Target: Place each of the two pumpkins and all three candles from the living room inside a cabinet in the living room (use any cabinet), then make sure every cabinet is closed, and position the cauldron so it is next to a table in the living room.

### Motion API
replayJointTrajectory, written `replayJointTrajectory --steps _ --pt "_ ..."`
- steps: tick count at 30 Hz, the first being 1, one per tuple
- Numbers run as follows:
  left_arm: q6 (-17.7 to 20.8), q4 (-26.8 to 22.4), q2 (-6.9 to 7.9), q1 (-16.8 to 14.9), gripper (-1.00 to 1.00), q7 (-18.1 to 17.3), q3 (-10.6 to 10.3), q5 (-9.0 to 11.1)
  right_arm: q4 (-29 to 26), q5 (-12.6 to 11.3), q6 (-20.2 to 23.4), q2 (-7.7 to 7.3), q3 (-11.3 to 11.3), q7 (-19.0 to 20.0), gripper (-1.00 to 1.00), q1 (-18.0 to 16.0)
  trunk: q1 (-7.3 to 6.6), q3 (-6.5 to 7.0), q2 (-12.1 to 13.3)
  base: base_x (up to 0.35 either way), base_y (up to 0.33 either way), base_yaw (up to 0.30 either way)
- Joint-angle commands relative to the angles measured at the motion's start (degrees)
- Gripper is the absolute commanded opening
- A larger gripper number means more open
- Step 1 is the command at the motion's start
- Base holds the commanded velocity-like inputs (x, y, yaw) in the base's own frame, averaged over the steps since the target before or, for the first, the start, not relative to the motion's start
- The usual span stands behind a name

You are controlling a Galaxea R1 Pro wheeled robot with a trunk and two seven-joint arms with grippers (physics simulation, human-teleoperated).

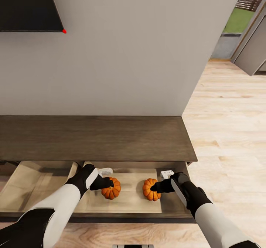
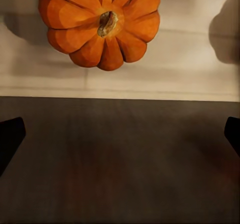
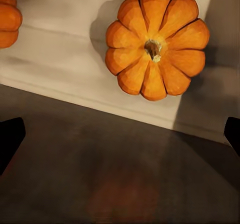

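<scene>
Two pumpkins are seen lying side by side on the pale floor of an open drawer of the cabinet, low in the head view. The left pumpkin is found at about 7 o'clock from the picture's middle, the right pumpkin near 6 o'clock. The left hand is held just above the left pumpkin, the right hand just above the right one. Both hands are spread open, nothing being gripped.
</scene>
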Motion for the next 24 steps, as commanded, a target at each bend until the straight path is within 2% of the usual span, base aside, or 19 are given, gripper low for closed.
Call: replayJointTrajectory --steps 1,12,13,15,21,24 --pt "0.27 -0.08 -0.01 -0.01 1.00 0.10 0.13 0.15 -0.06 -0.49 0.38 -0.05 0.20 -0.21 1.00 -0.03 -0.23 0.15 0.40 0.000 0.000 0.000" --pt "0.36 -0.08 -0.01 -0.01 1.00 -0.04 0.13 0.14 -0.07 -0.51 1.75 -0.05 0.20 -0.21 1.00 -0.03 -2.65 2.12 4.81 0.000 0.000 0.000" --pt "2.61 -0.09 -0.01 -0.01 1.00 0.07 0.13 0.13 -0.07 -0.48 1.76 -0.05 0.19 -0.21 1.00 -0.03 -2.87 2.35 5.21 0.000 0.000 0.000" --pt "4.25 -0.13 -0.01 -0.01 1.00 0.17 0.13 0.13 -0.06 -0.48 1.76 -0.05 0.19 -0.21 1.00 -0.03 -3.31 2.85 6.02 0.000 0.000 0.000" --pt "5.44 -0.16 -0.01 -0.01 1.00 0.14 0.15 0.16 -0.06 -0.48 1.76 -0.05 0.19 -0.21 1.00 -0.03 -4.62 4.45 8.42 0.000 0.000 0.000" --pt "5.52 -0.16 -0.01 -0.01 1.00 0.12 0.19 0.19 -0.06 -0.48 1.76 -0.05 0.19 -0.21 1.00 -0.03 -4.62 4.72 8.42 0.000 0.000 0.000"
